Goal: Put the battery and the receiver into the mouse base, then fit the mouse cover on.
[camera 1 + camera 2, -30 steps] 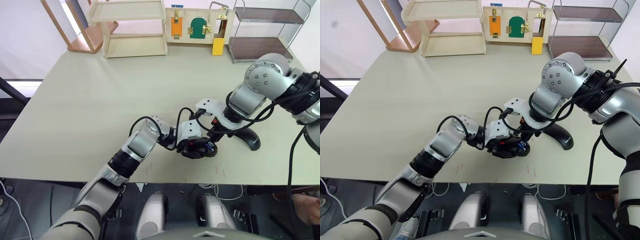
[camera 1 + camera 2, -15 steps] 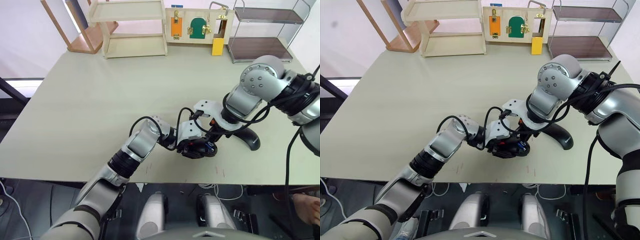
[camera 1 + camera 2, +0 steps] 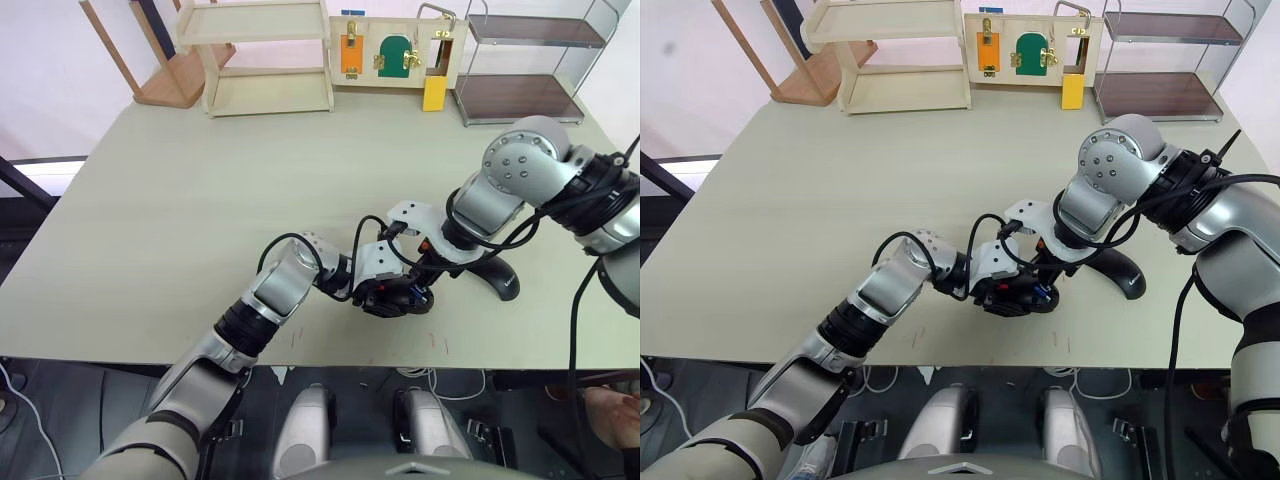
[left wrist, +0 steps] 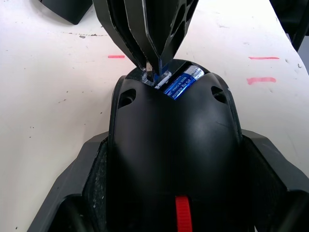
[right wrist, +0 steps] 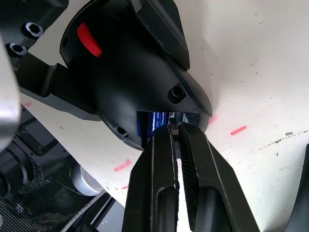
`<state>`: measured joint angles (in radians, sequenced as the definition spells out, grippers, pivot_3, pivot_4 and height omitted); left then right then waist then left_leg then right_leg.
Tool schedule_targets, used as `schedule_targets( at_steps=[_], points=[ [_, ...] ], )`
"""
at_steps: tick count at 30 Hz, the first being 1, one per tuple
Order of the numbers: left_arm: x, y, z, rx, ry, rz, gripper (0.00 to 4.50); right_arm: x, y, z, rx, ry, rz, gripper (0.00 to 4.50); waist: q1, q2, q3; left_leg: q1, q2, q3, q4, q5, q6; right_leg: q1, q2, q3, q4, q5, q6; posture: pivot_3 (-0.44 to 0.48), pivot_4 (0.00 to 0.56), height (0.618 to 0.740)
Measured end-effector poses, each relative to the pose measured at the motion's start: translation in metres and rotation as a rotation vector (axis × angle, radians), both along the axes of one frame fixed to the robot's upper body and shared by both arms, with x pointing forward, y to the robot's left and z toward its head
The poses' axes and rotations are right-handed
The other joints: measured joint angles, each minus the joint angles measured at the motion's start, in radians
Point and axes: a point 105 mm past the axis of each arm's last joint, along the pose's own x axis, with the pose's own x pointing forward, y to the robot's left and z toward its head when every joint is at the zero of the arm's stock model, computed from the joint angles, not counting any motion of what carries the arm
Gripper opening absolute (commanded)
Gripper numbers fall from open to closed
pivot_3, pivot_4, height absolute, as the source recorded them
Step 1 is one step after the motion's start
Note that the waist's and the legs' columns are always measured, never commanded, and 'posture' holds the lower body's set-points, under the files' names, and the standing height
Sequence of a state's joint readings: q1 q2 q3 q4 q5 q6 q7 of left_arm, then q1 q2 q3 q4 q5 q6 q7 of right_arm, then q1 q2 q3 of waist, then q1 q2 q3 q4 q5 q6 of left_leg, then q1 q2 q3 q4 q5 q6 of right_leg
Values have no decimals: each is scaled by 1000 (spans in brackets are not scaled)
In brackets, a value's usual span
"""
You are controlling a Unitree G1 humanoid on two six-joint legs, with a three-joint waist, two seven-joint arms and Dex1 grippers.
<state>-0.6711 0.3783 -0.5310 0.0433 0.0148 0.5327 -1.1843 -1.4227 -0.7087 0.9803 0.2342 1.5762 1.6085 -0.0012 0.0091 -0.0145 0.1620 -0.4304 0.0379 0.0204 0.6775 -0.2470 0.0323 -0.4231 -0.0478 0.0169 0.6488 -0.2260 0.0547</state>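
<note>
pale green counter (image 3: 180, 220) fills mid-frame | light wooden two-tier shelf (image 3: 262, 55) top centre-left | wooden latch board with orange and green panels (image 3: 390, 50) top centre, yellow block (image 3: 434, 94) at its foot | metal-framed rack with dark brown shelves (image 3: 525, 60) top right

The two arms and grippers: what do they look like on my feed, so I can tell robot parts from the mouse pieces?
Both arms are silver-grey metal with black joint bands and loose black cables looping at the wrists. The right arm's elbow is a rounded silver housing dotted with bolt holes. The left gripper and right gripper each have two black fingers with finely textured inner pads, on pale grey wrist brackets.
</note>
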Motion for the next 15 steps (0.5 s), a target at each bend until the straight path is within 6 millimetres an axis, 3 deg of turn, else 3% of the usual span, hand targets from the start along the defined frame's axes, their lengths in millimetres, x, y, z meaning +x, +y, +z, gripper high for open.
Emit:
schedule_targets(
  at_steps=[15],
  points=[
    [-1, 1, 0, 2, -7, -15, 3023, -3, -5, -6, 5, 16, -8, 0, 0, 0, 0, 0, 0, 0, 0, 0, 0, 0, 0, 0, 0, 0, 0, 0, 150, 740]
  ],
)
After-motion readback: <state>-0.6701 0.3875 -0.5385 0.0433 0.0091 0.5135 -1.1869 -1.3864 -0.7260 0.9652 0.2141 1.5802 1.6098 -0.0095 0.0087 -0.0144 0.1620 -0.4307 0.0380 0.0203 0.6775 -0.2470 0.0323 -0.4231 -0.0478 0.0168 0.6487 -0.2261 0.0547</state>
